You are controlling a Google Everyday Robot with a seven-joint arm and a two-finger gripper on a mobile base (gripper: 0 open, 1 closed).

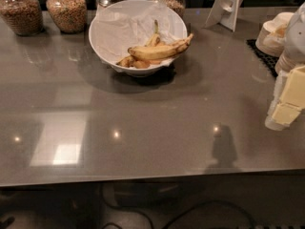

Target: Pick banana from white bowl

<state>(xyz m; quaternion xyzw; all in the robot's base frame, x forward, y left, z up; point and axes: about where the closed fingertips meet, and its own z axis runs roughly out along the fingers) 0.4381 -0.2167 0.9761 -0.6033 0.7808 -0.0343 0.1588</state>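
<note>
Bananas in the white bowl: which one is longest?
The speckled yellow banana lying across the front, its tip over the white bowl's right rim; the others are shorter. The gripper hangs at the far right.

Speckled yellow banana (159, 51) in white bowl (92, 32), tip seemingly over rim; hand (288, 104) far right.

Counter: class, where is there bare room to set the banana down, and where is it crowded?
Bare: the wide counter stretch between the white bowl and the near edge, and the patch left of the bowl. Crowded: the back row of jars, and the right edge with paper bowls and the claw.
</note>
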